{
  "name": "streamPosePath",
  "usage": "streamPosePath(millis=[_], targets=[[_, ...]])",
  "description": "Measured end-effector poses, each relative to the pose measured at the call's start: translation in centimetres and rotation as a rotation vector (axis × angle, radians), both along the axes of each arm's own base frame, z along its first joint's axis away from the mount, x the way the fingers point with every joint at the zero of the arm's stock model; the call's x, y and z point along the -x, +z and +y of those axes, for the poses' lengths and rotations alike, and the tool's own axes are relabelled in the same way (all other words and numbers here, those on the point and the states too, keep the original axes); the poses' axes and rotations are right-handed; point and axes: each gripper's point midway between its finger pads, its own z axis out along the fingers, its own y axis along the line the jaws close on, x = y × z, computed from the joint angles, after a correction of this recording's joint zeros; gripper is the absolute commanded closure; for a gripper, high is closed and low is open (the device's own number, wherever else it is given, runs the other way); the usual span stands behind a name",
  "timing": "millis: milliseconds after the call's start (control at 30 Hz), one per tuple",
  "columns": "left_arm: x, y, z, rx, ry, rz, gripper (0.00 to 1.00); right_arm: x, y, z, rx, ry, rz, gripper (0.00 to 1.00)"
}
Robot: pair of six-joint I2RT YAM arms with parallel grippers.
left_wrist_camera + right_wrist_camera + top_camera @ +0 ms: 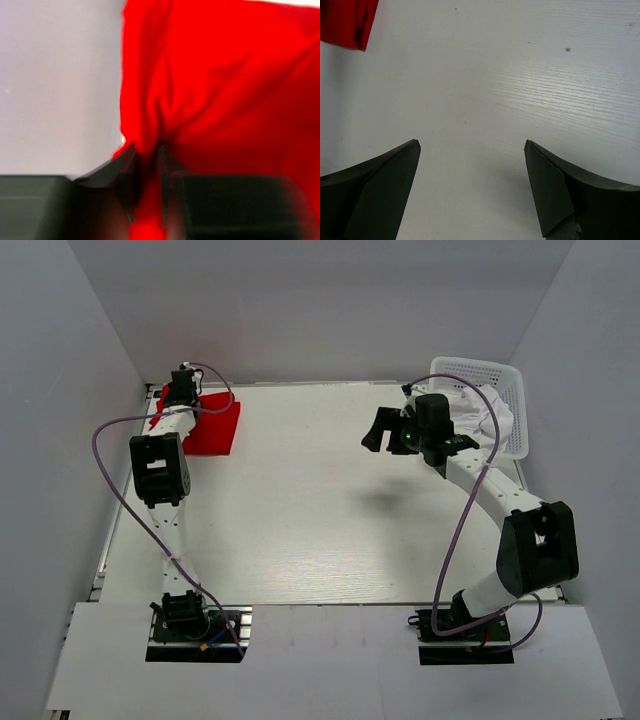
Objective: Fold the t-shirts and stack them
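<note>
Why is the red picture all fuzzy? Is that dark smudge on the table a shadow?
Left wrist view: the red t-shirt fills the frame up close, so it and the left gripper pinching it look blurred. Top view: yes, a soft shadow on the table under the right gripper. Right wrist view: sharp, the table grain shows clearly.

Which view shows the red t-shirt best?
Top external: the red t-shirt lies nearly whole at the far-left corner of the table. Left wrist fills with its cloth, pinched in the left gripper; right wrist catches one corner.
</note>
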Motion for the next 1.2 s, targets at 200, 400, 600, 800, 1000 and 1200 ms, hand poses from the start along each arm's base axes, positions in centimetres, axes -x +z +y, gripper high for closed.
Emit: streamPosePath(millis=[200,400,600,800,1000,1200], targets=[[-0.6,1.8,0.6,-0.023,0.026,-0.036,0.09,-0.2,-0.8,0.1,0.013,0.001,0.038,0.10],[-0.8,5.1,1.0,0.031,0.136,-0.138,0.00,0.1,-0.9,0.0,0.018,0.000,0.050,0.10],[2.1,7.6,-4.8,0.398,0.062,-0.190,0.00,1.5,0.5,-0.6,-0.007,-0.005,-0.007,0.10],[12.4,12.3,-18.7,0.860,-0.241,-0.314,0.00,4.9,0.4,-2.0,-0.039,-0.042,-0.052,0.10],[23.7,10.8,-29.1,1.145,-0.496,-0.277,0.00,7.4,-1.9,-3.1,-0.076,-0.072,-0.090,0.10],[27.0,8.4,-28.8,1.169,-0.430,-0.252,0.00,9.8,-5.9,-3.7,-0.095,-0.087,-0.050,0.10]])
